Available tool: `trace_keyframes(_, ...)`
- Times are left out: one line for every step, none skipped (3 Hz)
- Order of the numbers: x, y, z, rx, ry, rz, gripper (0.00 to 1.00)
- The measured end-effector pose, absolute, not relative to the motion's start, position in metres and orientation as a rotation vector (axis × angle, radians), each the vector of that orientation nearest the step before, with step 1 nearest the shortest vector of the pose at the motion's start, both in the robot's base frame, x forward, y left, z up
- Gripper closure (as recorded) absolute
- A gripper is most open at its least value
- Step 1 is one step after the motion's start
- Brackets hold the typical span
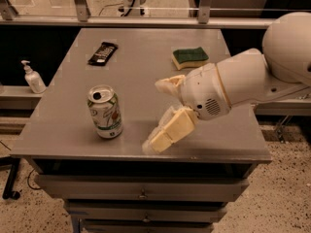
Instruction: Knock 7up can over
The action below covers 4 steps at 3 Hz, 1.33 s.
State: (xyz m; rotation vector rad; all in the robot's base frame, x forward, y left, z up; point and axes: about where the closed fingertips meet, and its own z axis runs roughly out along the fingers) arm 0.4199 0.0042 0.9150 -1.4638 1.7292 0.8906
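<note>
Upright 7up can [105,113] — near the spread jaws.

Metal, plastic and foam on a dull grey top.

I see the 7up can [105,111] near the front-left corner as thin printed aluminium with a bare, shiny metal lid. The tabletop [146,62] is smooth grey with a faint sheen. The gripper [154,115], over the front edge right of the can, has cream fingers [171,130] set apart, matt like plastic, on a smooth white plastic arm shell [243,79]. Toward the back-right corner the sponge [190,57] shows a rough green face on soft yellow foam.
</note>
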Motion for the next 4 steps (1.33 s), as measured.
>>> trace_keyframes(0.418, 0.005, 0.915, -1.459, 1.699, 0.877, 0.0)
trace_keyframes(0.434, 0.01, 0.912, -1.409, 1.608, 0.853, 0.0)
trace_keyframes(0.457, 0.025, 0.905, -1.346, 1.518, 0.853, 0.0)
trace_keyframes(0.473, 0.046, 0.892, -1.296, 1.457, 0.887, 0.0)
